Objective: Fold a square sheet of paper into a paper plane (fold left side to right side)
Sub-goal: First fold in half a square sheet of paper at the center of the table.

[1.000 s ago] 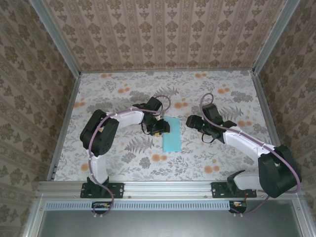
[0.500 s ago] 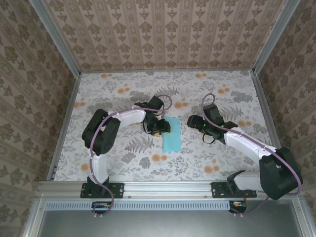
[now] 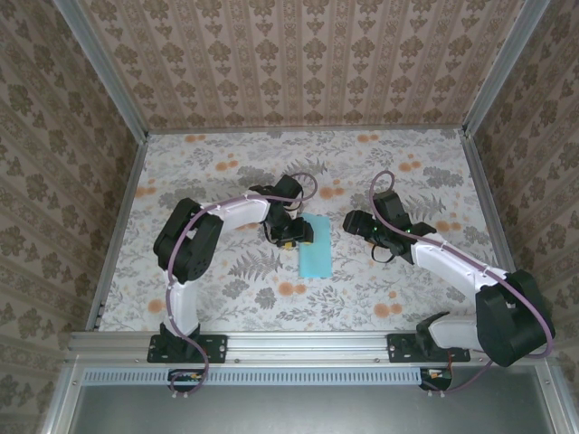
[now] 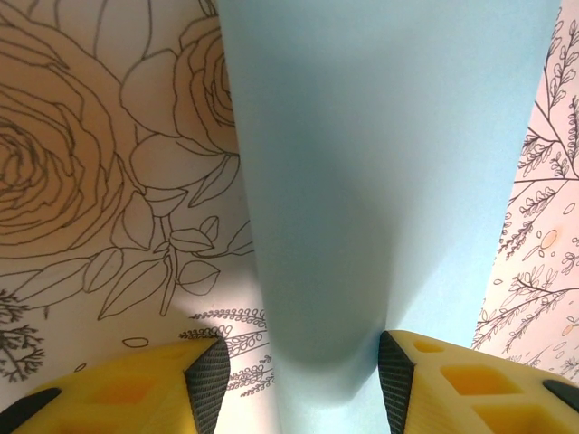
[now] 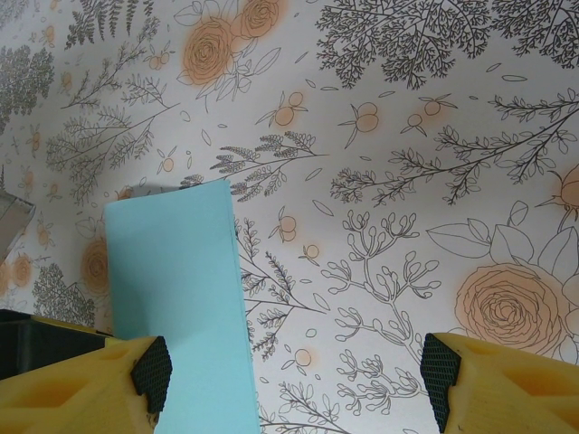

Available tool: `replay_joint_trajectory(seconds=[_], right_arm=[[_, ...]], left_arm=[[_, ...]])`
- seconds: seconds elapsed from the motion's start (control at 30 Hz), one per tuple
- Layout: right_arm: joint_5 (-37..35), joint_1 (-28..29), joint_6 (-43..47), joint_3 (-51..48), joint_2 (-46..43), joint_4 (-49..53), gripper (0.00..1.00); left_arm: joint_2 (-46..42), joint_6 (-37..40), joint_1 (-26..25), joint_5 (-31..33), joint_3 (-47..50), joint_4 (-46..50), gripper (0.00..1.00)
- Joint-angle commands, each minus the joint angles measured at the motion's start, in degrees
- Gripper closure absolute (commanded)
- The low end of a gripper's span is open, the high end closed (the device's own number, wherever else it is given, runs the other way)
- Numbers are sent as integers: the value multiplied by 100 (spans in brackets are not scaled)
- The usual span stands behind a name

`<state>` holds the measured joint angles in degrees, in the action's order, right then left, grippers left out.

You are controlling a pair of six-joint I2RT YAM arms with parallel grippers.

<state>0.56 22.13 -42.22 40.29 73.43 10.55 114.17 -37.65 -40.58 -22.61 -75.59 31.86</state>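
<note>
We take the thin light blue sheet of paper (image 3: 314,248) as our landmark. It lies on the white bench with flower print (image 3: 226,167) as a narrow rectangle, longer than it is wide, and its long sides run away from the arm bases. From the top view it looks plain, and we cannot tell how many layers it has.

The black and yellow left gripper (image 3: 289,237) is at the far left corner of the paper, low over it. In the left wrist view the paper (image 4: 389,181) runs away from the two yellow fingers with dark pads. The pad on the right of that view (image 4: 394,371) stands over the paper, whose edge passes beneath that finger. The pad on the left (image 4: 210,384) stands apart from the other edge, with bare bench between them. So the jaws of the left gripper (image 4: 298,380) are released: they straddle the paper and do not pinch it. A soft shadow lies on the paper between the pads.

The right gripper (image 3: 355,222) is to the right of the paper, near its far end but apart from it. In the right wrist view the paper (image 5: 176,298) shows two corners and reaches down beside one yellow finger (image 5: 99,384). The jaws of the right gripper (image 5: 294,375) are widely released and grasp nothing.
</note>
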Motion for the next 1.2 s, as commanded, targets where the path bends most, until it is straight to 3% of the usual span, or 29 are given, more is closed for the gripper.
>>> replay_joint_trajectory(seconds=[0.0, 0.97, 1.17], right_arm=[[-82, -25, -4, -49, -74, 70, 24], [-21, -25, -4, -57, -24, 47, 23], [-12, -20, -5, -61, -30, 42, 23]], left_arm=[[595, 173, -284, -24, 137, -164, 48], [672, 286, -337, 36, 31, -35, 43], [616, 199, -323, 82, 109, -105, 46]])
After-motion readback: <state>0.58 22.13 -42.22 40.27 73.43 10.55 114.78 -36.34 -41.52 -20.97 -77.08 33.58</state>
